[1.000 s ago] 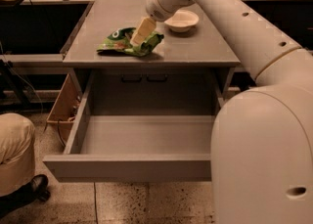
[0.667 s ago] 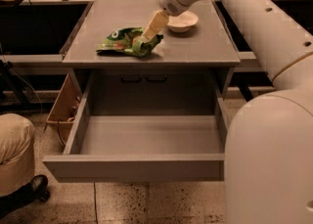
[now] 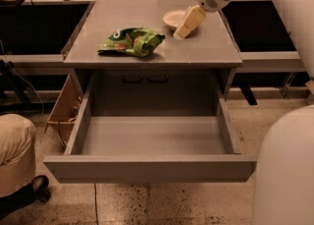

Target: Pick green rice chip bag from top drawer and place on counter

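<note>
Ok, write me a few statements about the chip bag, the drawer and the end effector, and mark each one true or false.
1. The green rice chip bag lies on the counter. True.
2. The top drawer is pushed shut. False: it stands pulled out, with its inside in view.
3. The end effector is above the right part of the counter, by the small white bowl. True.
4. The end effector is touching the green rice chip bag. False: it is apart from the bag, off to the bag's right in the picture.
</note>
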You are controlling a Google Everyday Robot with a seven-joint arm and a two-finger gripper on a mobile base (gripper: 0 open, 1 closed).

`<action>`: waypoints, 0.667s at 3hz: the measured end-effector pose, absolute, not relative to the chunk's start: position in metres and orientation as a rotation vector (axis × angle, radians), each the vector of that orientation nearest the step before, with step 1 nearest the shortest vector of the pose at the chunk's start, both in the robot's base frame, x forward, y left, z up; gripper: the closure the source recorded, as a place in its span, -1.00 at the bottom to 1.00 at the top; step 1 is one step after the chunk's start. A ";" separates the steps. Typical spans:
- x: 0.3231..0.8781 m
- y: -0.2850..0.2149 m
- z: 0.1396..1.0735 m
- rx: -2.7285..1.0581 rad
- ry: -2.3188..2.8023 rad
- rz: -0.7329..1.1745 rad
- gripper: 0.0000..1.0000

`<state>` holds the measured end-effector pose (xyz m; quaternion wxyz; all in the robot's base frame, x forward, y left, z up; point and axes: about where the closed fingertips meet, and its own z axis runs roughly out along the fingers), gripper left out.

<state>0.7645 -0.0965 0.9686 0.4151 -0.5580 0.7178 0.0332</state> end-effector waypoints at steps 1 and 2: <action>0.753 -0.141 0.971 -1.363 1.847 0.057 -1.00; 0.753 -0.141 0.971 -1.363 1.847 0.057 -1.00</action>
